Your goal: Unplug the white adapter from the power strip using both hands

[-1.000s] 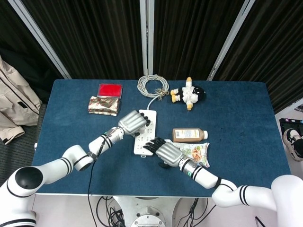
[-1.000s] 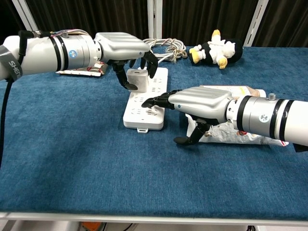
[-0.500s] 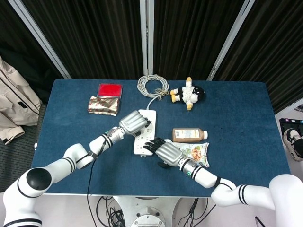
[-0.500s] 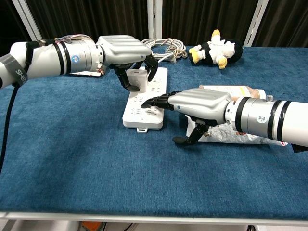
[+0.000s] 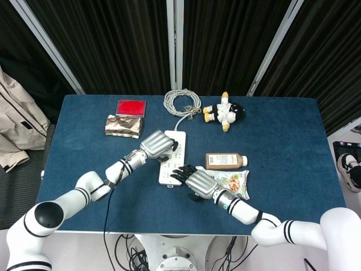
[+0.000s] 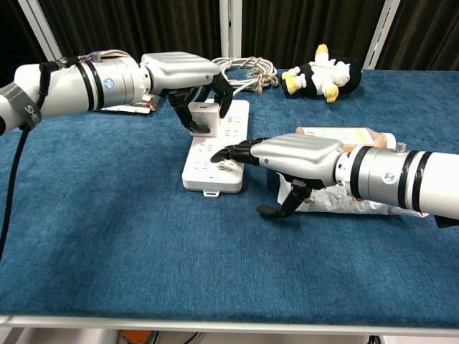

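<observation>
1. The bench (image 5: 84, 141) is covered in a fuzzy dark-blue cloth, kind of carpet-like up close in the chest view.
2. The strip (image 6: 215, 154) is a flat white plastic slab with rounded corners, lying lengthwise near the middle of the bench. Its cable (image 5: 182, 102) ends in a neat grey-white coil at the far edge.
3. The adapter (image 6: 203, 115) is a small boxy white block with smooth plastic sides, sitting in the strip's far half and standing upright out of it.
4. The left robot hand (image 6: 183, 75), silver shell with black fingers, is clamped around the adapter from above, fingers on either side of it.
5. The right robot hand (image 6: 294, 159) lies flat and low, its dark fingertips (image 6: 228, 152) pressing on the near half of the strip, thumb down on the cloth. Fingers are stretched out, holding nothing.
6. Just right of that hand: a crinkly printed packet (image 5: 234, 182), and past it a brown bottle (image 5: 224, 161) lying on its side.
7. Further back there's a black, white and yellow plush (image 5: 224, 113), a shiny foil pouch (image 5: 122, 125), and a flat red box (image 5: 131, 107).
</observation>
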Controlling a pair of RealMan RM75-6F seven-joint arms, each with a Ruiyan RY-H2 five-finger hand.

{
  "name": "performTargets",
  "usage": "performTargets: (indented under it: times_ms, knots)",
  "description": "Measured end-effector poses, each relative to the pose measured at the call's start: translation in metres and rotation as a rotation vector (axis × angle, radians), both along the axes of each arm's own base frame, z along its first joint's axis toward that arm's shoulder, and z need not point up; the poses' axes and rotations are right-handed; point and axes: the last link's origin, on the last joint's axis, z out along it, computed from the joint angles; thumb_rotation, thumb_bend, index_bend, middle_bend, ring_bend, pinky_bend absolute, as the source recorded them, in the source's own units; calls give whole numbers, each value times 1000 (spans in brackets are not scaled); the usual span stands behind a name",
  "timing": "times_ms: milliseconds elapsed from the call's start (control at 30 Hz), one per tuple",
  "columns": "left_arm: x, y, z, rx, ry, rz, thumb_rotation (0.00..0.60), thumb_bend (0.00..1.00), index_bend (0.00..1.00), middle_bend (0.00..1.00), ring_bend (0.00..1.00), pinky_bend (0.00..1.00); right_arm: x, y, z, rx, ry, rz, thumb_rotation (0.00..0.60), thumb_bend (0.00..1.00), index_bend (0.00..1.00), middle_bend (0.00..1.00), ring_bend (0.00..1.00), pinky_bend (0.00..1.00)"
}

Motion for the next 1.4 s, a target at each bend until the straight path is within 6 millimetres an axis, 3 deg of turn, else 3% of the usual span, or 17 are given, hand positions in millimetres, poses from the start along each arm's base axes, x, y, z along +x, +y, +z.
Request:
performTargets:
  times_ms: [967,1267,1400]
  knots:
    - [-5,-2,7,39,-25,-45,600,452,706,789,715,650,0,1,0,-7,1,-1,600,327,53,113,0,0]
    - [1,1,33,108,-124,-77,600,449,677,760,683,647,3,0,5,-31,-22,6,600,327,53,113,0,0]
    - [-14,0,49,146,-133,-41,600,446,580,682,591,582,5,1,10,-55,-47,21,600,327,56,115,0,0]
